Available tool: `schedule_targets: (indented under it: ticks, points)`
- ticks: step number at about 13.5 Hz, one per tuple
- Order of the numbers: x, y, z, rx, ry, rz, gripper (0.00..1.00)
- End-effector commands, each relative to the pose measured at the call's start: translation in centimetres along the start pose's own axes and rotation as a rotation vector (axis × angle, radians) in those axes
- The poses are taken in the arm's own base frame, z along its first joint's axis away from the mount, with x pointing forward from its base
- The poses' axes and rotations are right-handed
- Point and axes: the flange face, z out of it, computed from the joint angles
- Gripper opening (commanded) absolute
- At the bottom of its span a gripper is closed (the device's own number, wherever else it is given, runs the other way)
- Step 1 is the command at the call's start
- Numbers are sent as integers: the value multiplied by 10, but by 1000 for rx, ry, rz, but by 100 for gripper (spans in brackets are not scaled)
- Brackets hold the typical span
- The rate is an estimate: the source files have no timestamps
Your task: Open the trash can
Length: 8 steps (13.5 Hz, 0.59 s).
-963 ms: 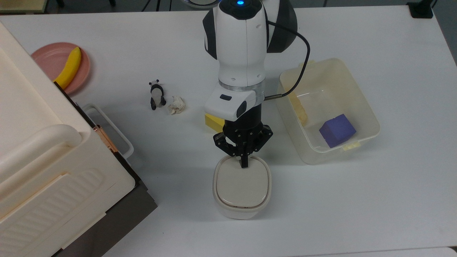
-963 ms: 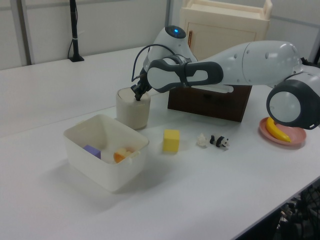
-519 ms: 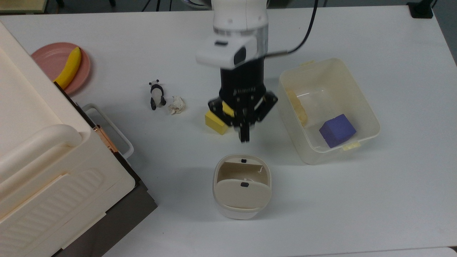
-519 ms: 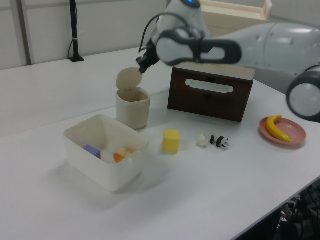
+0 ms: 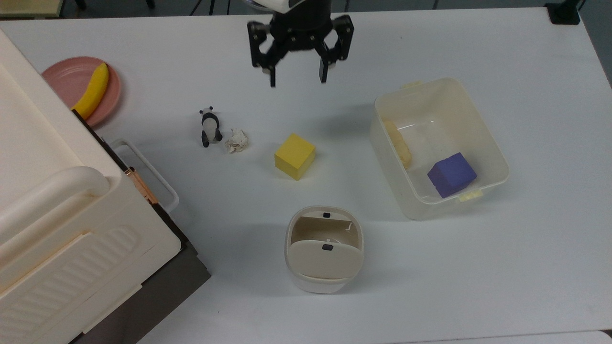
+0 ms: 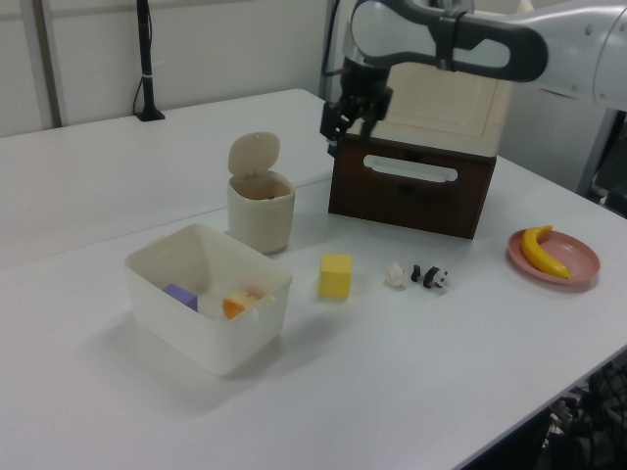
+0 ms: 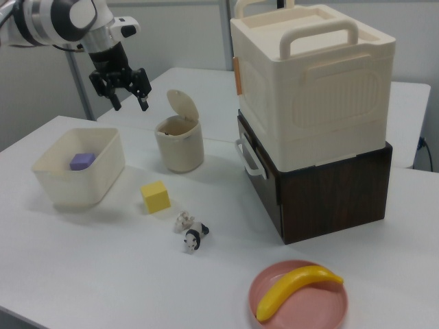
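Note:
The trash can [image 5: 324,282] is a small cream-white bin near the table's front in the top view. Its beige lid [image 5: 325,262] stands flipped up, so the hollow inside shows, with a small black button at the rim. In the left view the trash can [image 6: 261,213] has its lid [image 6: 254,154] upright behind the opening, and the right view shows the same trash can [image 7: 180,149]. My gripper [image 5: 298,76] hangs open and empty, high above the table, well away from the bin toward the top view's top. It also appears as the gripper [image 6: 348,132] and gripper [image 7: 130,104].
A yellow cube [image 5: 294,155] lies between gripper and bin. A translucent tub [image 5: 499,162] with a purple block [image 5: 452,174] stands on the top view's right. A panda toy [image 5: 209,126], crumpled paper [image 5: 237,140] and pink plate [image 5: 67,76] with a banana lie left. A big cream box [image 5: 57,215] fills the lower left.
The lid went from shut under my fingertips to flipped up. My gripper lifted, drew back toward the top view's top, and spread its fingers.

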Motion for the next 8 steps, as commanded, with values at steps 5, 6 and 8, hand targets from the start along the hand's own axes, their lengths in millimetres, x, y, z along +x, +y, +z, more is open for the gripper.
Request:
schedule_targets:
  ticks: [5, 6, 8]
  points:
    - [-67, 66, -52, 34, -94, 261, 100]
    - [-71, 67, -50, 35, -91, 261, 100]
    - [-73, 67, -45, 37, -98, 260, 100]
